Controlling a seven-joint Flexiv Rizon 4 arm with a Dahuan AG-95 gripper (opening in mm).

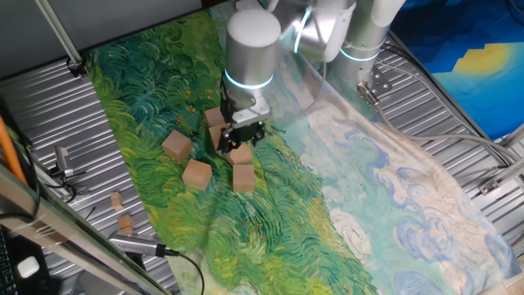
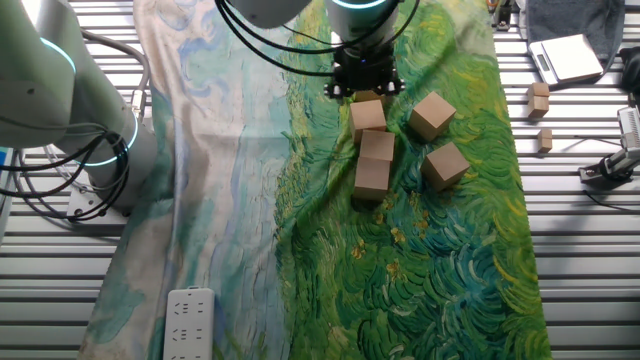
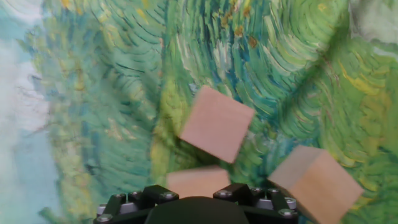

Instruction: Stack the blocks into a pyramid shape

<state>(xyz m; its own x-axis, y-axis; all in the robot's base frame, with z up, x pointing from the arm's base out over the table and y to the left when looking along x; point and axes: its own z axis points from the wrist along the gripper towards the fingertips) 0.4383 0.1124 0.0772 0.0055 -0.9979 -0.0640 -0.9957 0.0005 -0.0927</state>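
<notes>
Six plain wooden cubes lie on the green part of the painted cloth. In one fixed view, two lie apart at the left [image 1: 176,146] [image 1: 196,174]. Two more lie in a line [image 1: 243,177] [image 1: 240,153], and two sit by the gripper [image 1: 214,117] [image 1: 218,137]. My gripper [image 1: 242,133] hangs low over the near end of that line, its dark fingers spread wider than a cube and holding nothing. The other fixed view shows the gripper [image 2: 363,85] just above the line's first cube [image 2: 368,113]. The hand view shows three cubes; one [image 3: 198,180] lies right under the hand.
Two small tan wooden bits [image 1: 116,199] [image 1: 125,221] lie on the metal slats left of the cloth [image 1: 368,213]. A white power strip [image 2: 188,320] lies on the pale end of the cloth. A second arm's base [image 2: 60,100] stands beside it.
</notes>
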